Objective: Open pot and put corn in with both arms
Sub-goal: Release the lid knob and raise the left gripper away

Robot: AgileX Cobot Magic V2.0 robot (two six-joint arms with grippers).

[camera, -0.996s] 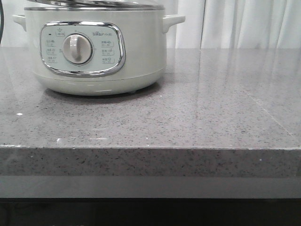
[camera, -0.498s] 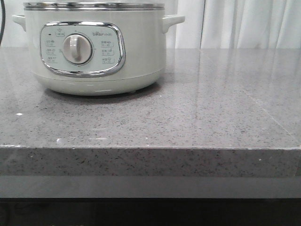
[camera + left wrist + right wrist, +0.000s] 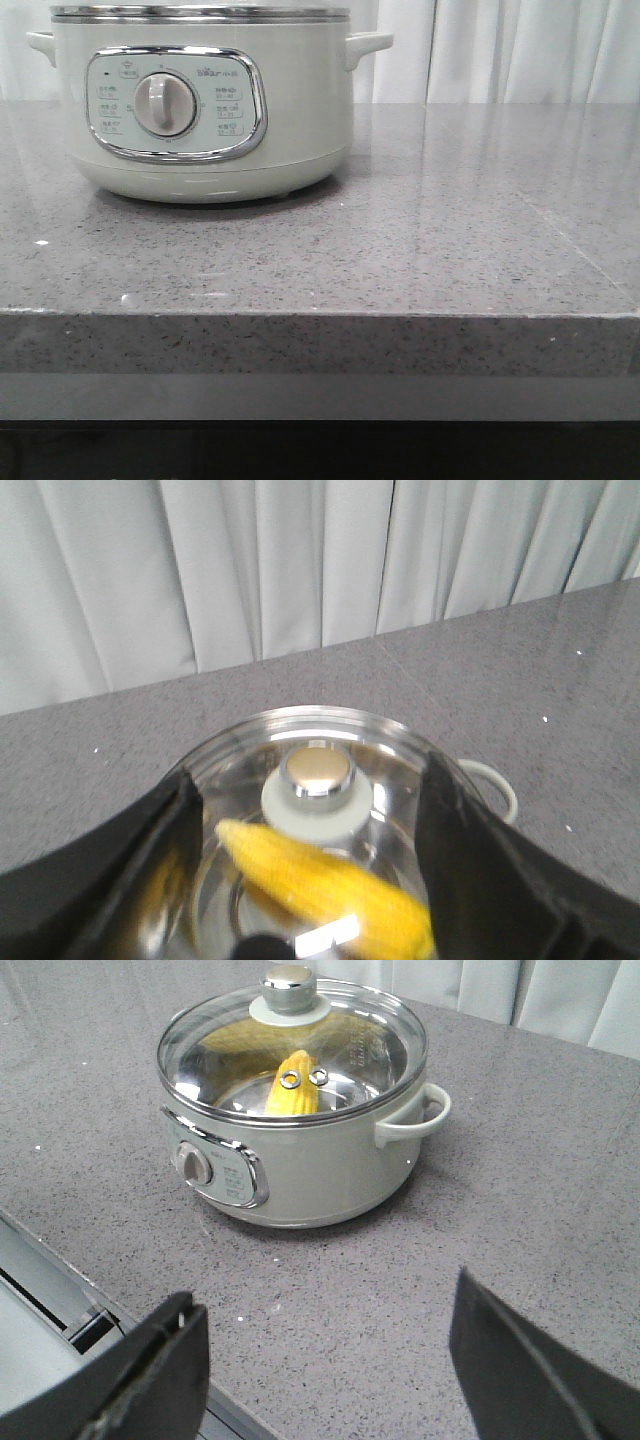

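Since corn (image 3: 292,1088) lies inside pot (image 3: 300,1160), under glass lid (image 3: 340,1045), I count job nearly done. Left gripper (image 3: 310,880) wide open above knob (image 3: 317,772), holding nothing. Right gripper (image 3: 320,1360) wide open, empty, well away from pot. Lid slippery, breakable; grab knob only.

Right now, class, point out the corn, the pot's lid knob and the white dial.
corn (image 3: 291,1088): right wrist view, on the cob's yellow middle, seen through the glass lid.
lid knob (image 3: 317,772): left wrist view, on its shiny top.
white dial (image 3: 163,104): front view, on its centre grip.
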